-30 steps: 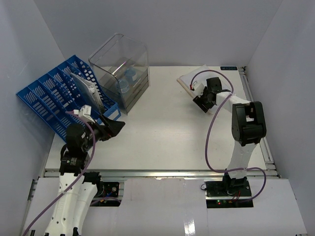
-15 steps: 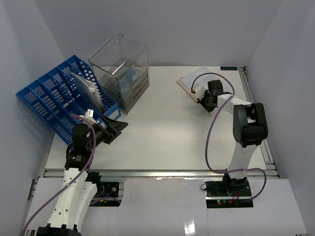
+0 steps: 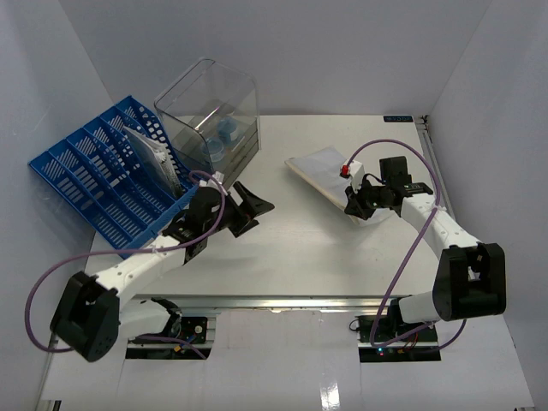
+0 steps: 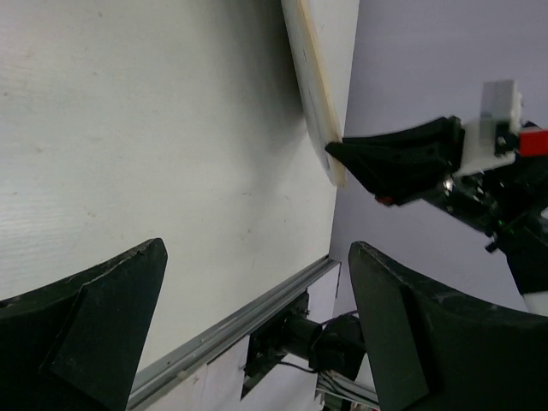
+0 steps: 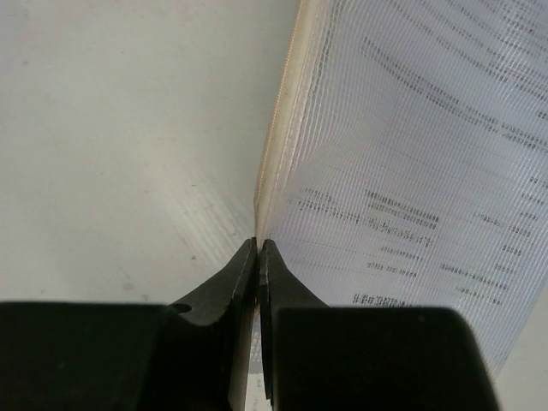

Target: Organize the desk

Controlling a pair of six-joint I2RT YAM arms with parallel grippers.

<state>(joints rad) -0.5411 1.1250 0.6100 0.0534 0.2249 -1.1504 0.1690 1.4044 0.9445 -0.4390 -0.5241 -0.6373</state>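
**two arms, one pouch: sorting under way on a white desk**

the desk, a white slab framed in metal rail, fills the scene under both arms. it looks stiff, heavy and fixed, a thing to work on rather than lift. its smooth top would likely let flat items slide.

right of centre, toward the far edge, the right gripper has its jaws closed thin on the near end of a flat mesh pouch. in the right wrist view the fingertips meet on the pouch's pale bound edge. the pouch looks light, thin and floppy. held by one end it would probably sag, so the bound edge seems the firmest place to take it.

the left gripper hangs over the middle of the desk, jaws spread wide and holding nothing, facing the pouch.

lines of print show through the mesh in the right wrist view, but they are too small and blurred to read. a small dark label at the far right corner of the desk is just as unreadable. no brand can be made out.

a blue rack sits off the far left corner with a flat item in one slot. a clear bin just beside it holds something blue.
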